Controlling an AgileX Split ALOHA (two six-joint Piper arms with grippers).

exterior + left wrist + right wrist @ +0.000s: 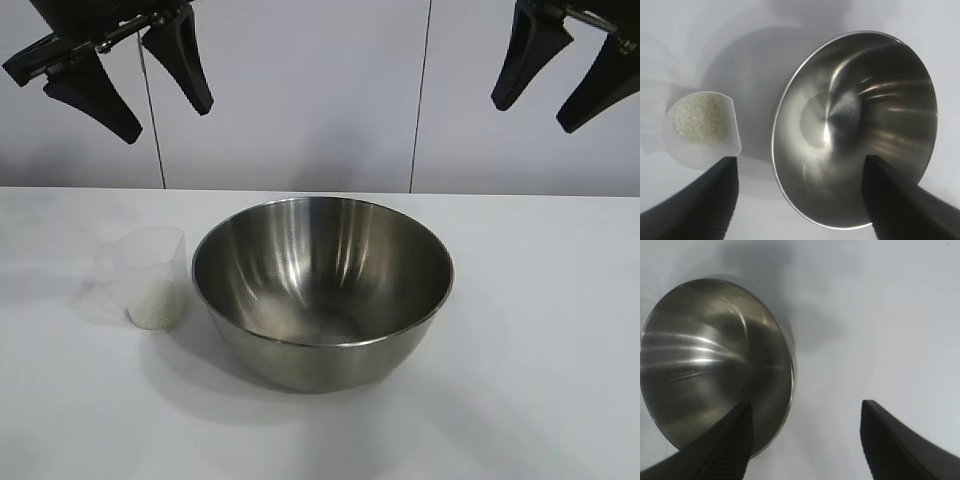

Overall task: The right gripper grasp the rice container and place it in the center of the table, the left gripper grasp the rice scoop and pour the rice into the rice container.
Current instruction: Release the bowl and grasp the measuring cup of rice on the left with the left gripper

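1. The rice container (322, 290), a large round stainless-steel bowl with a shiny inside, sits well below both grippers and between them. It lies closer in under the left one, and it looks empty.
2. The right gripper (560, 70), black with two long tapered fingers, hangs high with its fingers spread apart, holding nothing. In its wrist view only the bowl's near rim (790, 370) falls by one finger, so you need to bring it across toward the bowl before descending.
3. Straddle the thin rim with one finger inside and one outside. The polished, curved wall will likely slip, so close firmly and slide the bowl rather than lifting it high.
4. The rice scoop (152, 277), a small translucent whitish plastic cup, stands just beside the bowl and almost under the left gripper (125, 75). White rice (699, 118) covers its bottom, so mind you do not knock it.
5. That left gripper waits high, fingers apart, empty.
6. The matte white table (540, 400) offers free room on the right gripper's side. Behind it stands a pale panelled wall (300, 90).
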